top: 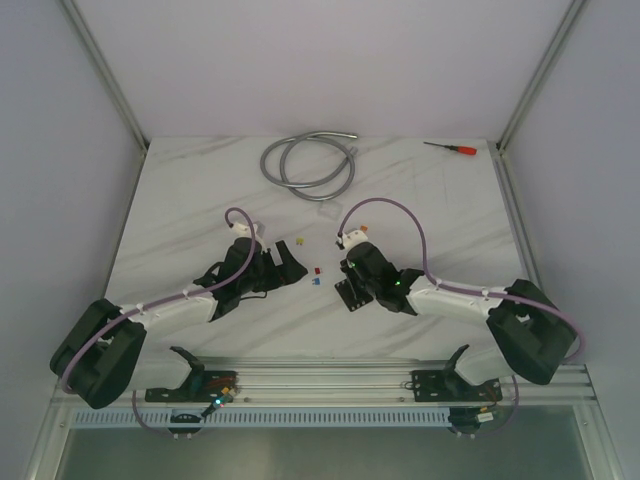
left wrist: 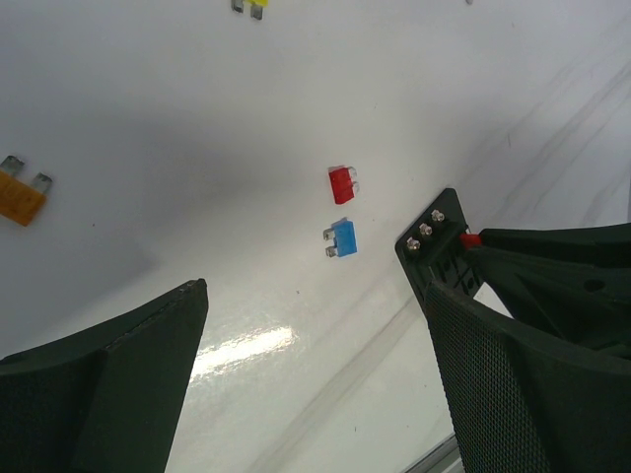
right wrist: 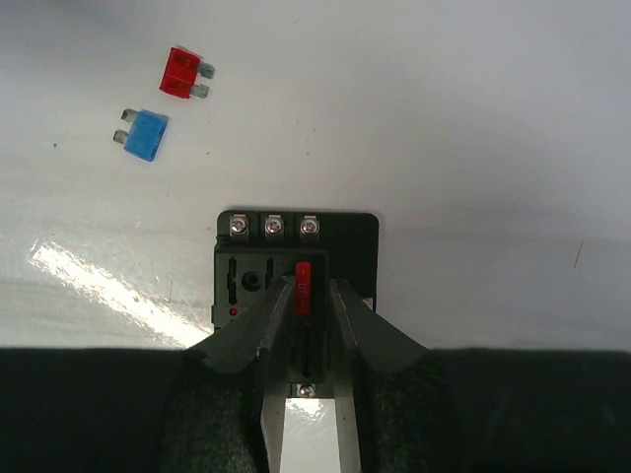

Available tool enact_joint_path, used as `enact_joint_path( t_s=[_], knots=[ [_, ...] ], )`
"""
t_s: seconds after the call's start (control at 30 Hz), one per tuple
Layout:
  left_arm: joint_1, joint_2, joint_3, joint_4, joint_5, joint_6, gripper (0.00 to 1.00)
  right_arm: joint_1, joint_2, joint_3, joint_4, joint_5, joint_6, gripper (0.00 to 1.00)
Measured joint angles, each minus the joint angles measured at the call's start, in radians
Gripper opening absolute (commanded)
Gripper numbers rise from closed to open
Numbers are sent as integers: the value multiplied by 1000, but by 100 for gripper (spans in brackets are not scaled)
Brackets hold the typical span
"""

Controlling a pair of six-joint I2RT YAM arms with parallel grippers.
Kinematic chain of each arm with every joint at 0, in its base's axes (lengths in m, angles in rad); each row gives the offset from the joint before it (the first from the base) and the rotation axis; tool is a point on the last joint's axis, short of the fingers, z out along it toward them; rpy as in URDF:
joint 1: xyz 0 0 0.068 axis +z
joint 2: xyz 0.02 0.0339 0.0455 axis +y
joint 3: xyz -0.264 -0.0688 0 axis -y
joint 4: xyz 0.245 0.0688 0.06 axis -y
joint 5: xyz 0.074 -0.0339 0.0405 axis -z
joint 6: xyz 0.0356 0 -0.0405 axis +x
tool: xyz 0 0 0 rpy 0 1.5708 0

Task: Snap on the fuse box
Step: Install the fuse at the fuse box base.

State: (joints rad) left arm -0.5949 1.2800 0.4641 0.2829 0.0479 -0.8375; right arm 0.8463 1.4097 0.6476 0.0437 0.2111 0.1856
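The fuse box is a small black block with three screws along its far edge, lying flat on the white table. A red fuse stands seated in one of its slots. My right gripper hovers straight over the box, its fingers slightly apart on either side of that fuse, with a visible gap on the right. In the top view the box sits under the right gripper. My left gripper is wide open and holds nothing, with the box's corner just past its right finger.
Loose fuses lie left of the box: a red one, a blue one, an orange one and a yellow one. A coiled grey hose and a red-handled screwdriver lie at the back. A metal rail runs along the near edge.
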Motion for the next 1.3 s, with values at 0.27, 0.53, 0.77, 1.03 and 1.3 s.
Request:
enact_joint_path(
  t_s=[0.27, 0.53, 0.77, 1.03, 1.3],
  knots=[
    [0, -4, 0, 0, 0, 0, 100, 0, -7, 0, -8, 2, 1, 34],
    [0, -4, 0, 0, 1, 0, 100, 0, -18, 13, -53, 3, 1, 34],
    [0, -8, 0, 0, 4, 0, 100, 0, -18, 71, -121, -17, 1, 33],
    [0, -8, 0, 0, 5, 0, 100, 0, 48, 217, -233, -31, 19, 28],
    [0, -8, 0, 0, 7, 0, 100, 0, 107, 240, -313, -31, 31, 21]
  ],
)
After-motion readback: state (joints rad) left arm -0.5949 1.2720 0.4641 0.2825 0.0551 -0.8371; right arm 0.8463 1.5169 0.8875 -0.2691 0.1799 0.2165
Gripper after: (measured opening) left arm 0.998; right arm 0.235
